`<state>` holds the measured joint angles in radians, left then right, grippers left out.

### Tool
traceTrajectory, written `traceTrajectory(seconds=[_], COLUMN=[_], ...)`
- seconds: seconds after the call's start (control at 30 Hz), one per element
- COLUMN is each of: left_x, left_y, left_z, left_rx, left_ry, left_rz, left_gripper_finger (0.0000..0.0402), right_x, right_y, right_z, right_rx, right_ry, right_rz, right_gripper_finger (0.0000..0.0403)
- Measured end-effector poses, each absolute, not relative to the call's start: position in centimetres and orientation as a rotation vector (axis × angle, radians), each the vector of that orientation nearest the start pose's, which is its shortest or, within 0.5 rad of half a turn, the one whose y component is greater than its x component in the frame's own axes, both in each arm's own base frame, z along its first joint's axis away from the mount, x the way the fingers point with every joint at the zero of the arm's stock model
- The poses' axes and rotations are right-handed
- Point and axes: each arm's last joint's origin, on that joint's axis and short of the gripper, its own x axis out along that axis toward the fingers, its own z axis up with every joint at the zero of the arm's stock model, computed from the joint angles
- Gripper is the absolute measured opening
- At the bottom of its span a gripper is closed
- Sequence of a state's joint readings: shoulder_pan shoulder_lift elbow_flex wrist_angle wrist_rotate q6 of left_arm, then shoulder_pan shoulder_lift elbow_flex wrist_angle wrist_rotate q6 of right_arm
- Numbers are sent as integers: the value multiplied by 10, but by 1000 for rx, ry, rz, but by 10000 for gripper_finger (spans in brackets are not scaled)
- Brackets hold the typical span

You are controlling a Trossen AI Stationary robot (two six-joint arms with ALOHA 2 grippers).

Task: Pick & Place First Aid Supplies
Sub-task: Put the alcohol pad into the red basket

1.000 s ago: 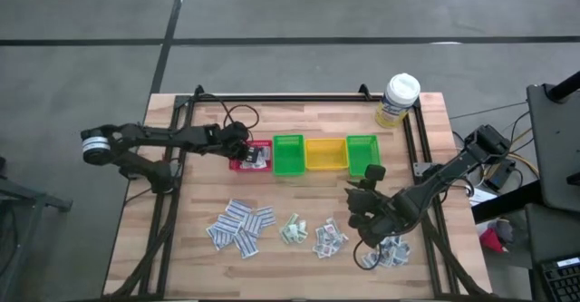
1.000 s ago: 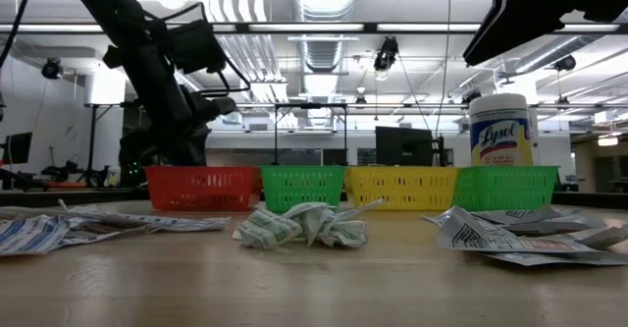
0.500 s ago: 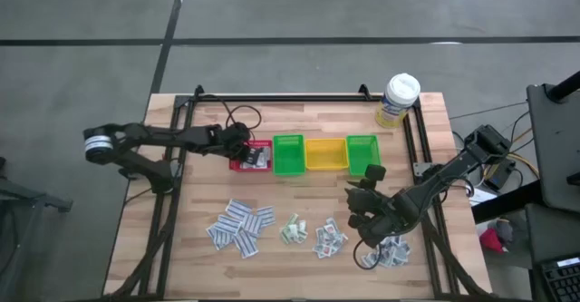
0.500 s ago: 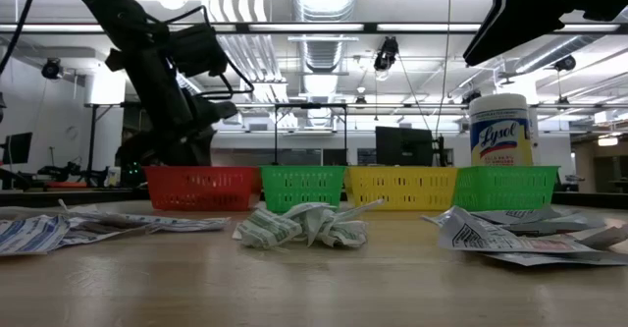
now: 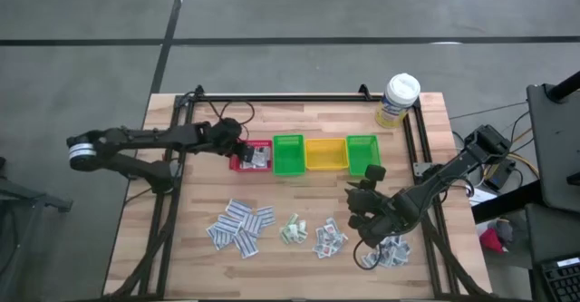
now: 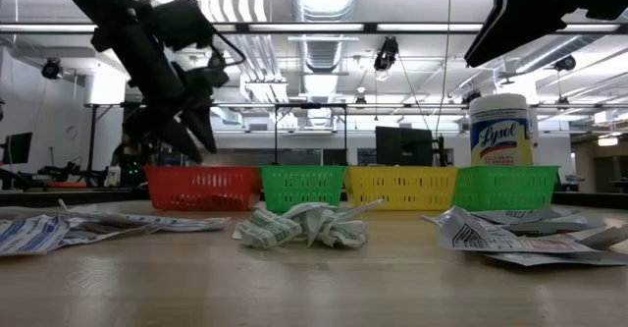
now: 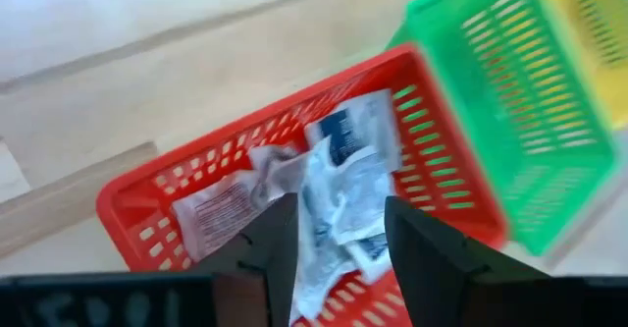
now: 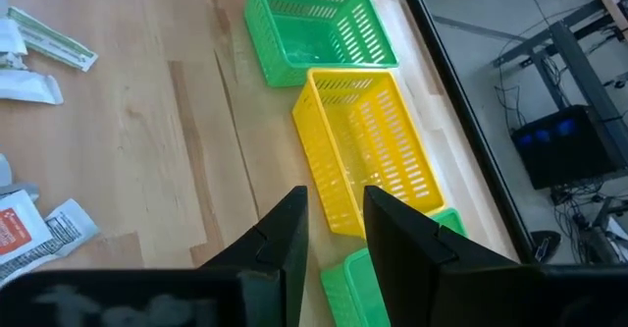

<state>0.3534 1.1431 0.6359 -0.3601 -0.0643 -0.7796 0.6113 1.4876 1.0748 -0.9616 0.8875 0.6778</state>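
Observation:
Several white packets [image 7: 334, 185] lie in the red bin [image 7: 147, 234] at the left end of the bin row. My left gripper [image 7: 339, 253] hangs open just above that bin's left side [image 5: 237, 146], with nothing between its fingers. More first aid supplies lie in loose piles [image 5: 240, 227] [image 5: 292, 229] [image 5: 329, 238] [image 5: 385, 252] along the near part of the table. My right gripper [image 8: 336, 219] stands open and bare above the near right piles [image 5: 361, 216]. In the low view my left gripper [image 6: 194, 136] points down over the red bin [image 6: 201, 188].
To the right of the red bin stand a green bin [image 5: 288, 154], a yellow bin [image 5: 325, 153] and another green bin [image 5: 362, 151] in a row. A white-capped bottle [image 5: 399, 100] stands at the far right corner. A black frame [image 5: 299, 98] borders the table.
My left gripper has risen out of the red bin. The packets stay lying in the bin. My right arm has kept still.

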Motion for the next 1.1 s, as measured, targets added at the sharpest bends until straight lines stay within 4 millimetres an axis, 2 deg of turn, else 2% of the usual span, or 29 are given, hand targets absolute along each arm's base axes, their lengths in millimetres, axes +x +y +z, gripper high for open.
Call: traceTrajectory(seconds=[0.3, 0.57, 0.9, 1.1], left_x=[179, 170, 177, 184], left_y=[67, 52, 36, 24], left_z=[234, 249, 258, 267], left_rx=[-759, -502, -270, -169], left_ry=[572, 555, 500, 414], left_rz=[637, 497, 399, 299], left_gripper_finger=[147, 147, 147, 147], right_x=[227, 223, 217, 210], right_y=[134, 138, 144, 144], right_z=[237, 232, 228, 227], right_rx=[-285, -229, -48, 90], right_ry=[923, 1097, 1318, 1437], right_rz=[-468, -311, -117, -124], right_gripper_finger=[99, 84, 69, 73])
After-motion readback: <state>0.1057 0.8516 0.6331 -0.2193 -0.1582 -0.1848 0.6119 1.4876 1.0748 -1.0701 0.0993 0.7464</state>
